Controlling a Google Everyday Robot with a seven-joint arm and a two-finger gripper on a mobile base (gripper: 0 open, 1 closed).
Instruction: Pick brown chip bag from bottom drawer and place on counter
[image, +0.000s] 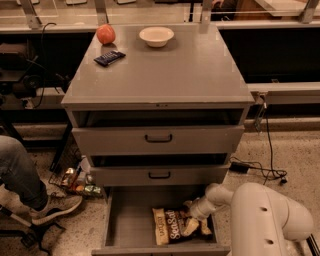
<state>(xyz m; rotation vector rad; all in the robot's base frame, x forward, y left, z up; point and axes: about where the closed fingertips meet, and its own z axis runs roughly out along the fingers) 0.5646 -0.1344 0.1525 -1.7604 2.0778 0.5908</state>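
Note:
The brown chip bag (171, 226) lies flat in the open bottom drawer (131, 225), right of its middle, with white script lettering facing up. My gripper (194, 223) reaches down into the drawer from the right and sits at the bag's right end, its pale fingers (190, 227) touching or overlapping the bag. My white arm (260, 215) fills the lower right corner. The counter (180, 70) is the flat grey cabinet top above.
On the counter's far edge stand a red apple (105, 34), a white bowl (156, 36) and a dark candy bar (109, 58). Two upper drawers (159, 139) stand slightly open. A person's leg and shoe (35, 197) are at lower left. Cables (260, 167) lie on the floor at right.

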